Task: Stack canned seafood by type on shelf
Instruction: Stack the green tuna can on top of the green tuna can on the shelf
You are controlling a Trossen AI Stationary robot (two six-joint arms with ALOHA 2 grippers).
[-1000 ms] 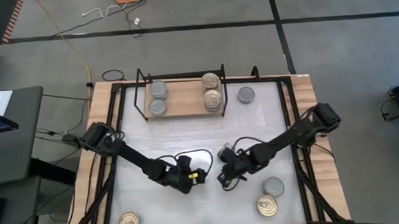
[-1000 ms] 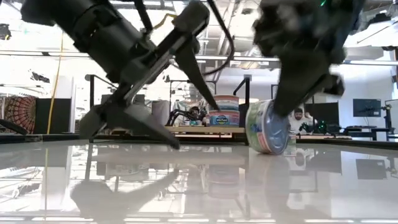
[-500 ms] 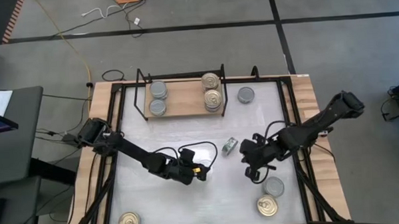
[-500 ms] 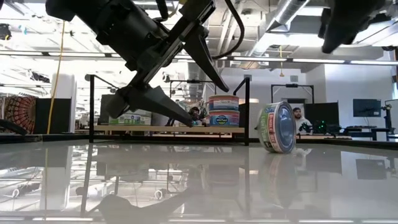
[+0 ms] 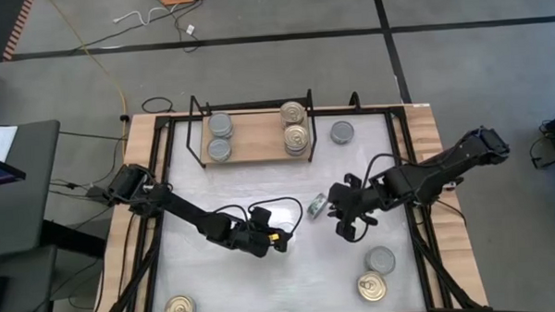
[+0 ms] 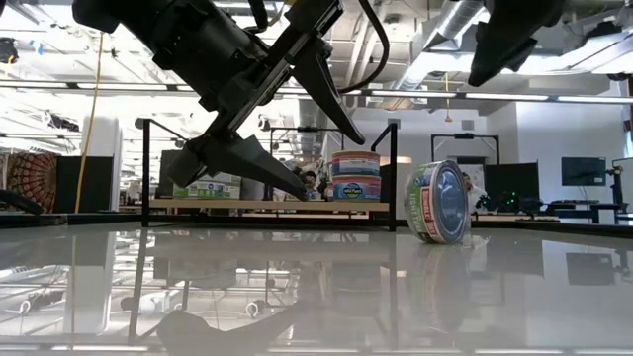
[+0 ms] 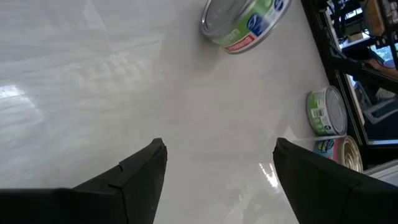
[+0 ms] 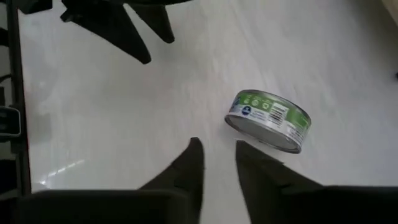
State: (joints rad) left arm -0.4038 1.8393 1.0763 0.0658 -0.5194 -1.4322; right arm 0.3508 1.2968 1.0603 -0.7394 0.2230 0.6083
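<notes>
One tin (image 6: 441, 202) stands on edge, label blurred.

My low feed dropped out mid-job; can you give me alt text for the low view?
A green-labelled can stands on its edge on the white table, nothing touching it. The left gripper hangs above the table with jaws open, while the right arm hangs high at the upper right. Behind, the shelf holds stacked cans.
</notes>
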